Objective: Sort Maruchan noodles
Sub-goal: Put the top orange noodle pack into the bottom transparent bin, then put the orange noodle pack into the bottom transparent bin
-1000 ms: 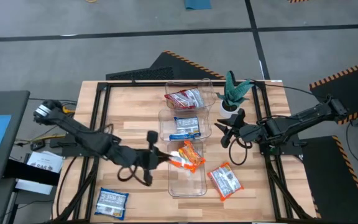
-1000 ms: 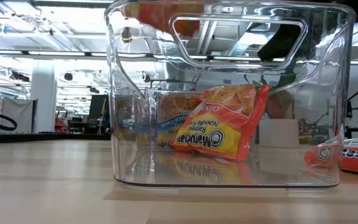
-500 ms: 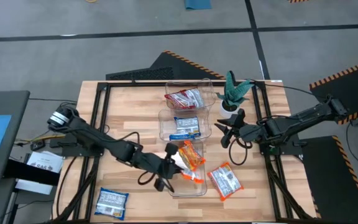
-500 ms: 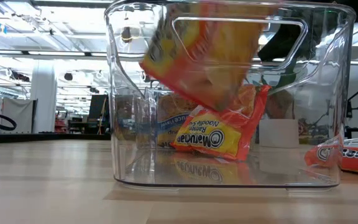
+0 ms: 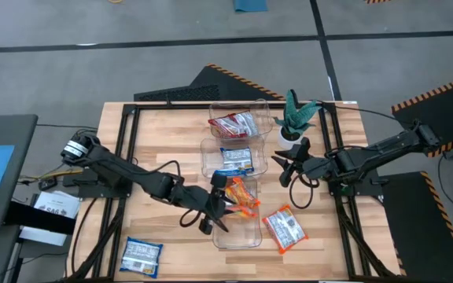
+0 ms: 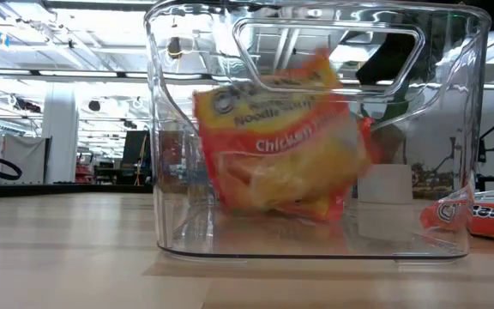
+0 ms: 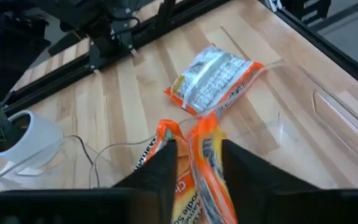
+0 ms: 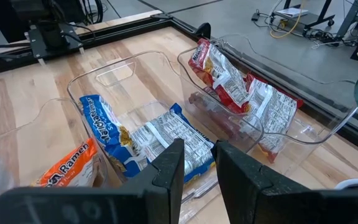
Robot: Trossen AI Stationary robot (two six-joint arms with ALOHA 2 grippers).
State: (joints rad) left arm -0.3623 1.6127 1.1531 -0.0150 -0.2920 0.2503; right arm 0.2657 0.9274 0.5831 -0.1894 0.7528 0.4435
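Evidently the orange packet (image 6: 277, 137) carried by the left gripper (image 5: 220, 206) has come down into the nearest clear bin (image 5: 252, 228). A second ago it was only a blur at the bin's rim in the low view; half a second ago it was tilted halfway in; now it sits low inside, in front of the orange packet that was already there. In the high view the left arm has reached further across the worktop (image 5: 163, 141) and its gripper is now over the bin's near-left edge. The left wrist view shows the jaws with an orange packet edge (image 7: 207, 162) between them; whether they pinch it or have just let go I cannot tell.

The right gripper (image 5: 283, 167) has not moved; it waits beside the middle bin (image 5: 208, 161), jaws slightly apart and holding nothing.

Finding: orange packets are gathering in the near bin, blue-and-white packets (image 8: 148, 140) lie in the middle bin, red ones (image 8: 235, 87) in the far bin (image 5: 266, 110).

Outstanding: one orange packet (image 5: 284, 228) lies on the worktop just right of the near bin, and one blue packet (image 5: 141, 255) lies near the front-left corner. By my judgement the sort is well advanced, with two packets remaining.
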